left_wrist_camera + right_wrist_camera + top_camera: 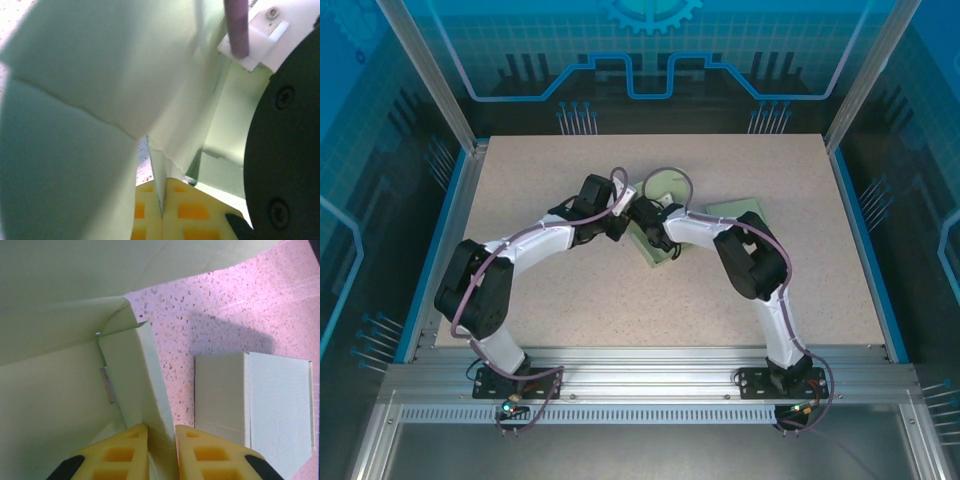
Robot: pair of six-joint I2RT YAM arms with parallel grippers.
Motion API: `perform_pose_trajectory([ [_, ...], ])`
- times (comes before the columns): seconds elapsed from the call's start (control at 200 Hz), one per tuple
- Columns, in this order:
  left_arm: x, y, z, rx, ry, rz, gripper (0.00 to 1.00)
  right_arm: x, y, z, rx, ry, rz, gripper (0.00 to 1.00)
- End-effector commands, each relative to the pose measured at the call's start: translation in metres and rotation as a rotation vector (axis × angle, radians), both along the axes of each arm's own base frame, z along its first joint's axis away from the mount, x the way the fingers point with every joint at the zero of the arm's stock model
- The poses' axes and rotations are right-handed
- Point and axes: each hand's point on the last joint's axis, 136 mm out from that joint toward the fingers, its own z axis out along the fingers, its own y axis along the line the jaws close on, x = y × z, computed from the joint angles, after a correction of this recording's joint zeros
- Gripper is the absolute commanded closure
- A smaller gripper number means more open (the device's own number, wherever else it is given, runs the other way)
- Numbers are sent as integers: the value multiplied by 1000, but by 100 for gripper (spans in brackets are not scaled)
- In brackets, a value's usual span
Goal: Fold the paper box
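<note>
The speckled table (pixel 570 300) carries everything, and both arms reach in over its middle until their wrists almost meet. Between them lies the paper box (pixel 655 252), pale green and only partly formed, a little behind the table's centre, with one rounded flap sticking out toward the far edge. Just to its right, apart from it, sits a second box (pixel 738 210) of the same pale green, closed and lying flat on the surface.

From above, the left gripper (pixel 620 225) and right gripper (pixel 645 215) are crowded so tightly that their fingertips are hard to make out.

The wrist cameras are clearer. The left gripper (pixel 162 215) has its yellow fingers pressed together on a thin paper edge of the paper box (pixel 100 75). The right gripper (pixel 161 455) straddles an upright wall of the paper box (pixel 60 390) with its yellow fingers (pixel 120 455), with the second box (pixel 260 405) nearby on the table.
</note>
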Motion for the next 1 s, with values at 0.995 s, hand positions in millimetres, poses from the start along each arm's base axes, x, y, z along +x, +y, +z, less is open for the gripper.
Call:
perform_pose_trajectory([
  [0.995,12,-2,-7,-269,251,76,99,-46,-22,-45,-158,-4,-90,86],
])
